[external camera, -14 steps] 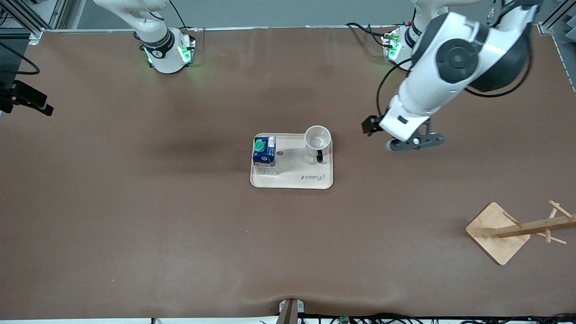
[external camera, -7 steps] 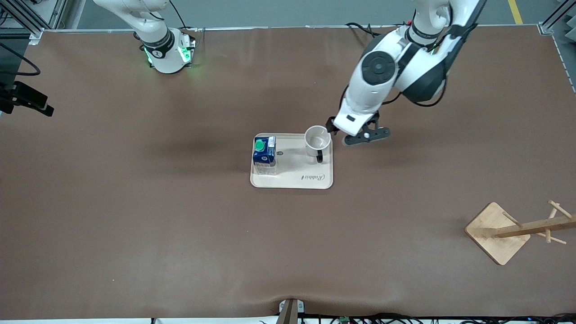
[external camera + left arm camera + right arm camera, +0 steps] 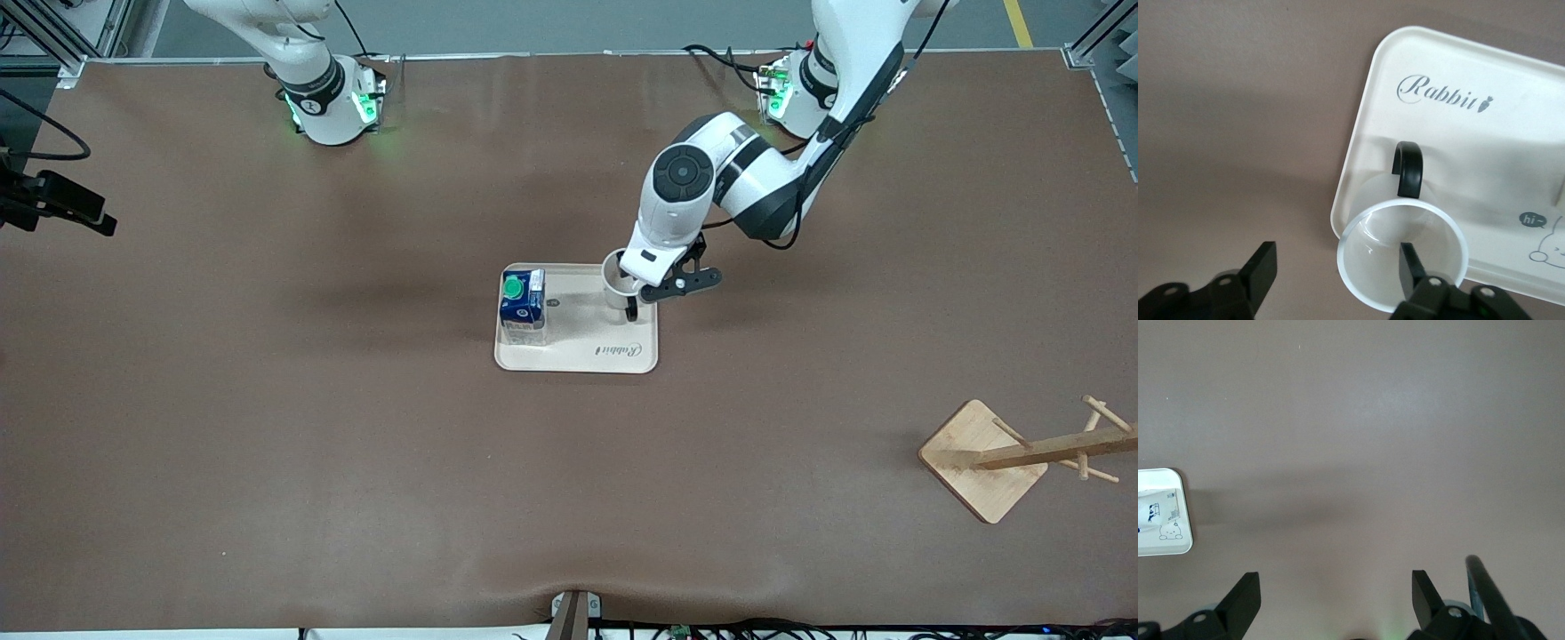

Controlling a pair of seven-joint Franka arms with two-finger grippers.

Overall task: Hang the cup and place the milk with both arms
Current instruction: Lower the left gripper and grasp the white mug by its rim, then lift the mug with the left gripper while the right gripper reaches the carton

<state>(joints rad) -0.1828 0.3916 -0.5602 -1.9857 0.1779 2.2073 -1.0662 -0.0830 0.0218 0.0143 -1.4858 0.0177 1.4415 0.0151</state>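
Tray (image 3: 578, 356), cream, "Rabbit" lettering, mid-table: holds cup (image 3: 620, 284) at the corner toward the left arm's end and milk (image 3: 523, 308) upright at the end toward the right arm. Left gripper (image 3: 1335, 273) straddles the cup's wall, one finger (image 3: 1408, 263) inside the rim, the other outside; jaws parted, nothing clamped yet. Black handle (image 3: 1409, 170) points away from the wrist. To grip well, judged: close squarely on the wall, lift straight, leave the handle free for a peg. Right gripper (image 3: 1331, 600), fingers spread and empty, waits over bare table. Wooden rack (image 3: 1022, 455) lies near the left arm's end, well apart from the tray. Brown mat (image 3: 356, 462); grey floor past it.
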